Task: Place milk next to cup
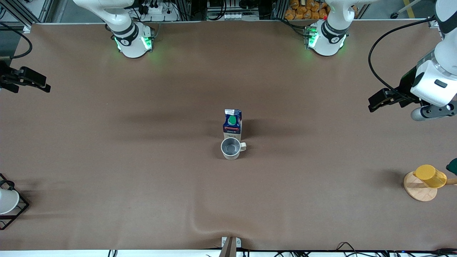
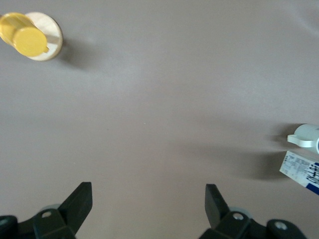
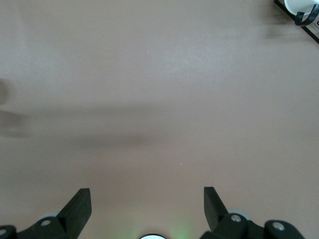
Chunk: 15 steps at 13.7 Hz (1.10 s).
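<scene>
The milk (image 1: 232,123), a dark blue carton with a green cap, stands upright mid-table. The cup (image 1: 231,148), a grey-beige mug, stands right beside it, nearer to the front camera, with its handle toward the left arm's end. Both also show at the edge of the left wrist view, the milk (image 2: 303,172) and the cup (image 2: 307,135). My left gripper (image 1: 378,100) is open and empty over the table's left-arm end (image 2: 148,199). My right gripper (image 1: 35,81) is open and empty over the right-arm end (image 3: 146,201). Both are well apart from the milk and cup.
A yellow cup (image 1: 430,176) lies on a round wooden stand (image 1: 417,191) at the left arm's end, near the front camera. A white cup (image 1: 7,200) sits in a black wire rack (image 1: 19,210) at the right arm's end. Brown cloth covers the table.
</scene>
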Each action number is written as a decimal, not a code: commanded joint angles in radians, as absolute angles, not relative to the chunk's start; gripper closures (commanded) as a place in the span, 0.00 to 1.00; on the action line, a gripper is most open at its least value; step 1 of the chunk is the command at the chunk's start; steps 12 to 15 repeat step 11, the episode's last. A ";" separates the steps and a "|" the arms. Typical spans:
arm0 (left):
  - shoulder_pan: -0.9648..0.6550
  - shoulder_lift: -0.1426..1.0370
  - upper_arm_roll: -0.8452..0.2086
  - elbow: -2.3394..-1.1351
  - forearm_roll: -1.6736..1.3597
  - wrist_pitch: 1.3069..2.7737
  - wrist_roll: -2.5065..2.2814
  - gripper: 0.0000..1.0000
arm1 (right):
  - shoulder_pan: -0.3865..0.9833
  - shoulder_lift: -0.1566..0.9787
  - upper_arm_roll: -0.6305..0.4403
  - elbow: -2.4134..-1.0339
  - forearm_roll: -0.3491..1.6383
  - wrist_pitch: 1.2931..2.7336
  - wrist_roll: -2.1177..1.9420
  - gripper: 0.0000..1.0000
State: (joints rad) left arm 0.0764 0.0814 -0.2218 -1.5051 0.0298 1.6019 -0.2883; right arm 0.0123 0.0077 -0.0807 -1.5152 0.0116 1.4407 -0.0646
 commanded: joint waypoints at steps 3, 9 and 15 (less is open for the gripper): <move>0.083 0.072 -0.225 -1.489 0.057 1.586 -0.247 0.00 | 0.000 0.006 -0.071 -1.511 0.003 1.440 -0.051 0.00; 0.081 0.057 -0.235 -1.489 0.057 1.516 -0.244 0.00 | 0.002 0.008 -0.071 -1.511 -0.002 1.442 -0.051 0.00; 0.080 0.045 -0.239 -1.489 0.052 1.482 -0.241 0.00 | 0.002 0.008 -0.071 -1.511 -0.002 1.442 -0.051 0.00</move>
